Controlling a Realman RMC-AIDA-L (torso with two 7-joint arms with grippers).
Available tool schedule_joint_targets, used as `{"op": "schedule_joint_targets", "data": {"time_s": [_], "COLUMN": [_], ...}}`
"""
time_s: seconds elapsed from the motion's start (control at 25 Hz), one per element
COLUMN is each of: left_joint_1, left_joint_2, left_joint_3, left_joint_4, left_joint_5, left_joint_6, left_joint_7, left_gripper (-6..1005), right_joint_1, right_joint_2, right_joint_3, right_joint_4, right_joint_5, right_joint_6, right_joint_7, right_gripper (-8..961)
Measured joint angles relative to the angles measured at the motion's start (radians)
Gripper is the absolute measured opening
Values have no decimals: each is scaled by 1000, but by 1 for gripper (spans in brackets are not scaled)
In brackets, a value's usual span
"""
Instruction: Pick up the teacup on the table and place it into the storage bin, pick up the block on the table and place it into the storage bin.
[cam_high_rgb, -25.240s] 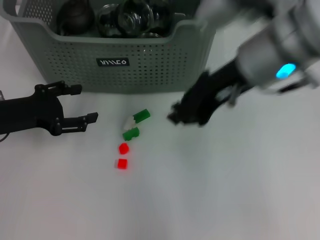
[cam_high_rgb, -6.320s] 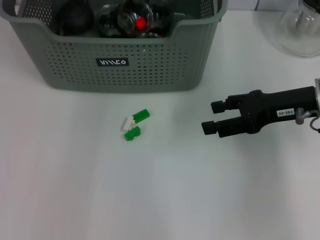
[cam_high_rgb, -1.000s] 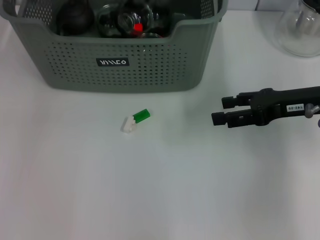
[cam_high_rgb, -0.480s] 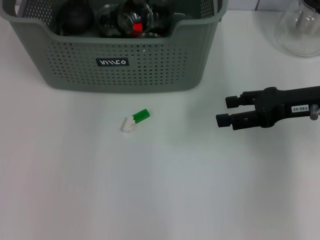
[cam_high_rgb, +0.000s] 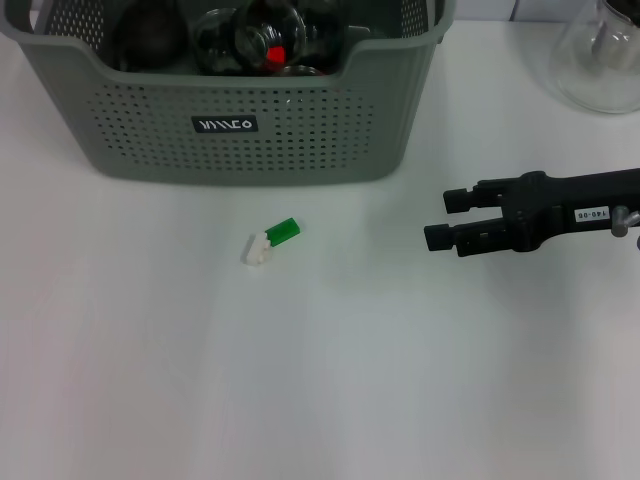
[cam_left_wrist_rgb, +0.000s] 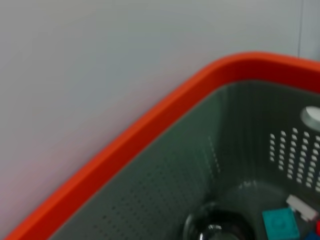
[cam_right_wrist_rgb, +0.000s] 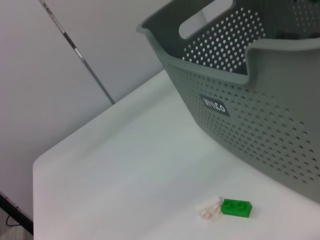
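The storage bin (cam_high_rgb: 230, 120) sits at the far side of the white bench (cam_high_rgb: 320, 380). Glass things (cam_high_rgb: 250, 35) lie inside it, and 1 small red piece (cam_high_rgb: 274, 56) shows among them. On the bench in front of the bin lie two little blocks (cam_high_rgb: 270, 241), one green and one white. They touch each other.

The right gripper (cam_high_rgb: 440, 218) is low over the bench on the right side, well apart from the blocks. It points toward the blocks. Its jaws are open and hold nothing.

A clear glass pot (cam_high_rgb: 600, 55) stands at the far right corner.

The left gripper is not seen. Its wrist camera looks into another bin with an orange rim (cam_left_wrist_rgb: 150, 130).
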Motion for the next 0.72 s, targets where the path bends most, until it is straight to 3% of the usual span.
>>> {"op": "schedule_joint_targets", "data": {"time_s": [0.32,0.72], "left_joint_1": [11,57], "left_joint_2": [-6,-15], "left_joint_3": [49,50], "left_joint_4": [8,78], "left_joint_5": [3,4], "left_joint_6": [23,8], "left_joint_7": [-2,-5], "left_gripper": [500,550], "right_joint_1": [5,7], "right_joint_2": [1,1], "right_joint_3": [3,2], "right_joint_4": [0,-2], "right_joint_5": [0,0], "right_joint_6": [6,8], "right_joint_7": [0,0], "right_gripper": [857,857]}}
